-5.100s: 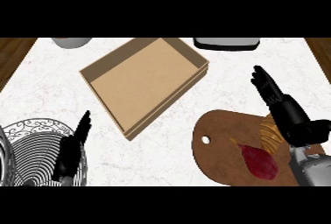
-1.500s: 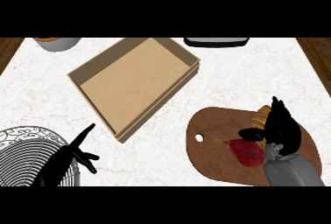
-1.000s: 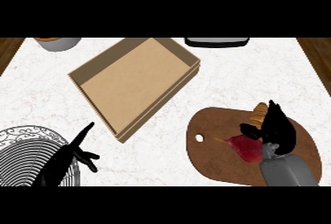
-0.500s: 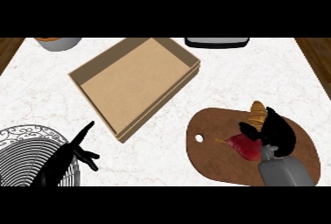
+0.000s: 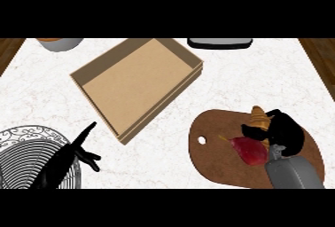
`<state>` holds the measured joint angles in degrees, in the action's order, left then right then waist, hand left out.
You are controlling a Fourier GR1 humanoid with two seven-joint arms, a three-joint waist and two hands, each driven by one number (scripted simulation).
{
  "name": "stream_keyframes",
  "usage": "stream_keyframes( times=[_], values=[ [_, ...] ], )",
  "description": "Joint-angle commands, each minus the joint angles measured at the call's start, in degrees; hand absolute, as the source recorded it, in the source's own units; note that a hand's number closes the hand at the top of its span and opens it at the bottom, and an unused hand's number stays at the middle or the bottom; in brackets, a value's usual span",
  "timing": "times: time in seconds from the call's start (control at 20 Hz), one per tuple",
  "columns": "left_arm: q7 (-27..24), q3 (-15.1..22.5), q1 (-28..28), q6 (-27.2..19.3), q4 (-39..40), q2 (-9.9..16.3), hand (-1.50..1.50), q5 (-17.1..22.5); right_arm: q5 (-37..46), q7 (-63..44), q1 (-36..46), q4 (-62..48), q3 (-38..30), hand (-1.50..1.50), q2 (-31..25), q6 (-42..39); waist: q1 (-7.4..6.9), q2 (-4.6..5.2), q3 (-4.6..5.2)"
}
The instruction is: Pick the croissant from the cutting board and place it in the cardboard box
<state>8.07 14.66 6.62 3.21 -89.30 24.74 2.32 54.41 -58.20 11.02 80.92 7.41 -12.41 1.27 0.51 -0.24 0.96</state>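
Croissant: the golden-brown crescent croissant [image 5: 258,117] is lying on the brown oval wooden cutting board [image 5: 216,164], beside a red piece of food [image 5: 249,150].
Right hand: my right hand [image 5: 282,133] is curling round the croissant's lower end.
Left hand: my left hand [image 5: 71,156] is resting open over the wire basket [image 5: 20,142].
Progress: I am only grasping; lifting and carrying to the shallow tan cardboard box [image 5: 134,84] remain.

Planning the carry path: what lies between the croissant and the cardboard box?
Nothing visible. The croissant is on the cutting board at the right hand; only bare counter separates it from the cardboard box. The red item lies nearer the robot.
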Motion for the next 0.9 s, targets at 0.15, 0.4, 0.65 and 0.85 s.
stream_keyframes(
  times=[0.15, 0.4, 0.65, 0.85],
  values=[
    [-3.8, 0.8, -9.5, 0.6, -5.4, -4.8, 0.0, 1.1, 2.5, 16.9, 5.3, 2.0, 17.4, 1.5, 0.5, -6.9, -3.51, 0.28, -0.82],
    [-5.2, 4.3, -11.8, 2.2, -2.9, -6.7, 0.0, -1.4, 2.2, 36.0, 13.6, 6.1, 33.7, 1.5, 3.2, -11.0, -9.13, 0.62, -0.78],
    [-5.0, 2.4, -13.5, 0.7, -1.3, -8.9, 0.0, -1.1, 1.7, 49.2, 19.4, 10.7, 38.5, 1.5, 1.6, -9.7, -3.22, 0.2, -0.93],
    [-6.2, 0.7, -11.6, -0.9, -1.1, -9.6, 0.0, -0.9, -2.9, 56.1, 19.8, 15.4, 35.8, 1.5, -1.1, -9.3, -0.3, 0.18, -0.94]
  ],
)
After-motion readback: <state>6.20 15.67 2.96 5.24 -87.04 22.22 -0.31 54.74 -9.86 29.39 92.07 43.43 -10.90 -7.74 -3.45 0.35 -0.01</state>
